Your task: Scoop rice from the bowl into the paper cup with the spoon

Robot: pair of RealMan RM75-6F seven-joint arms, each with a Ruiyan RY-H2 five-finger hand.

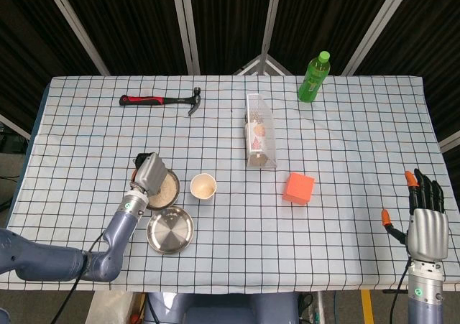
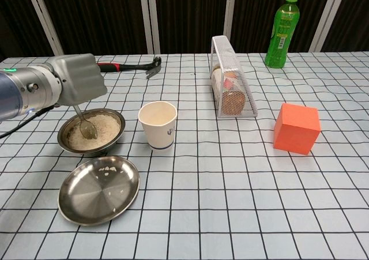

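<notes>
A steel bowl of rice [image 2: 92, 132] [image 1: 167, 189] stands left of the white paper cup [image 2: 158, 124] [image 1: 203, 187]. My left hand [image 2: 78, 79] [image 1: 152, 173] hovers over the bowl and holds a metal spoon [image 2: 86, 127], whose tip dips into the rice. The cup looks empty inside. My right hand [image 1: 425, 216] is at the table's right front edge, far from everything, fingers spread and holding nothing; the chest view does not show it.
An empty steel plate [image 2: 99, 188] with a few rice grains lies in front of the bowl. A wire mesh holder [image 2: 230, 87], an orange cube [image 2: 296, 128], a green bottle [image 2: 282, 30] and a hammer [image 2: 134, 67] sit further off.
</notes>
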